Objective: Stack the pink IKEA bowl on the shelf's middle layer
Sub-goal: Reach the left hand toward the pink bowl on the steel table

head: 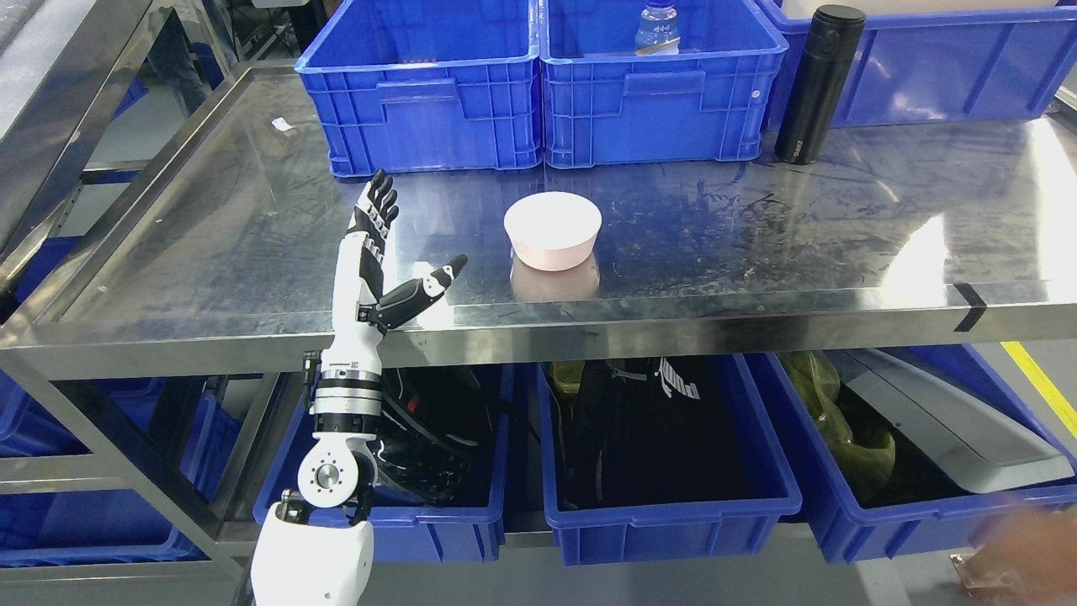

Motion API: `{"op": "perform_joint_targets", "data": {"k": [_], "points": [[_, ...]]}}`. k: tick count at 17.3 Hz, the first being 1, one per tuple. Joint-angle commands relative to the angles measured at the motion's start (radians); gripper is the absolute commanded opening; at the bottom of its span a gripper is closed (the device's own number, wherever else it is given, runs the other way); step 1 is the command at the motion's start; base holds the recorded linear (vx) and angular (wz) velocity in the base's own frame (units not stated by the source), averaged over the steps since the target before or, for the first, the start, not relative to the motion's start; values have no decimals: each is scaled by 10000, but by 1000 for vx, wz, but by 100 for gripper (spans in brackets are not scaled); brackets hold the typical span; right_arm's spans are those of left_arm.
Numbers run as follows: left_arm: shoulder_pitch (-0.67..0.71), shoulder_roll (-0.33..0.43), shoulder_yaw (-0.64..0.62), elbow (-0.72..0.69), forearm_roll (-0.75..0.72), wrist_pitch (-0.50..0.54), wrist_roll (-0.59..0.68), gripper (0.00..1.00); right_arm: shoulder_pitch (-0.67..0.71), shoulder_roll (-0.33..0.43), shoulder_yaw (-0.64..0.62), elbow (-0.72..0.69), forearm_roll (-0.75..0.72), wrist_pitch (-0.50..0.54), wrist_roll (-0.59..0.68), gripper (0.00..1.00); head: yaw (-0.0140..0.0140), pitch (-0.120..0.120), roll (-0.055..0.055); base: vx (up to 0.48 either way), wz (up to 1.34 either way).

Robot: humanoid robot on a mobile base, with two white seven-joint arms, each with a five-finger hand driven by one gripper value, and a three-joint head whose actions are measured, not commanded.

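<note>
A pink bowl [553, 230] stands upright on the steel shelf [252, 252], near its front edge and about the middle. My left hand [404, 244] is raised over the shelf's front edge, to the left of the bowl and apart from it. Its fingers [379, 204] point away from me and its thumb [429, 284] points toward the bowl; it is open and holds nothing. The right arm does not show.
Two blue crates [421, 101] stand at the back of the shelf, one holding a bottle [657, 27]. A black flask [818, 82] stands to their right. Blue bins [673, 505] with dark items sit on the layer below. A blurred person's hand [1022, 551] shows at the bottom right.
</note>
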Motion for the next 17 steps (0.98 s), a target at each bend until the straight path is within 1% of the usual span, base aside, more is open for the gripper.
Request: {"op": "perform_joint_targets", "data": {"k": [1, 3, 4, 5, 6, 8, 9, 10, 11, 12, 13, 14, 16, 17], "points": [[-146, 175, 102, -1, 291, 21, -41, 100, 46, -175, 0, -175, 0, -7, -21, 100, 0, 0, 0, 0, 0], [-558, 175, 117, -1, 246, -25, -41, 100, 46, -175, 0, -175, 0, -7, -21, 100, 0, 0, 0, 0, 0], [-788, 684, 102, 44, 200, -55, -56, 100, 31, -175, 0, -175, 0, -7, -21, 100, 0, 0, 0, 0, 0], [-1049, 1708, 86, 75, 154, -86, -102, 100, 31, -175, 0, -175, 0, -7, -21, 100, 0, 0, 0, 0, 0], [-1370, 2539, 116, 136, 153, -86, -452, 100, 46, -175, 0, -175, 0, -7, -21, 100, 0, 0, 0, 0, 0], [-2000, 3219, 208, 274, 92, -86, -2011, 100, 31, -175, 0, -175, 0, -7, -21, 100, 0, 0, 0, 0, 0], [-2276, 3708, 224, 290, 1, -86, -2764, 100, 46, -175, 0, -175, 0, -7, -21, 100, 0, 0, 0, 0, 0], [-2537, 4639, 194, 275, -243, -147, -3971, 100, 31, -175, 0, -175, 0, -7, -21, 100, 0, 0, 0, 0, 0], [-2737, 5241, 178, 275, -458, -406, -4985, 100, 46, -175, 0, -175, 0, -7, -21, 100, 0, 0, 0, 0, 0], [-2906, 5687, 163, 290, -718, -894, -5740, 100, 46, -175, 0, -175, 0, -7, -21, 100, 0, 0, 0, 0, 0], [-2877, 6056, 193, 275, -1283, -1431, -6476, 99, 31, -175, 0, -175, 0, -7, -21, 100, 0, 0, 0, 0, 0], [-2907, 6151, 239, 244, -1790, -1801, -7045, 99, 31, -175, 0, -175, 0, -7, -21, 100, 0, 0, 0, 0, 0], [-3060, 6045, 209, 244, -2604, -2125, -8181, 100, 31, -175, 0, -175, 0, -7, -21, 100, 0, 0, 0, 0, 0], [-3107, 6029, 102, 244, -2653, -2157, -8217, 100, 46, -175, 0, -175, 0, -7, -21, 100, 0, 0, 0, 0, 0]]}}
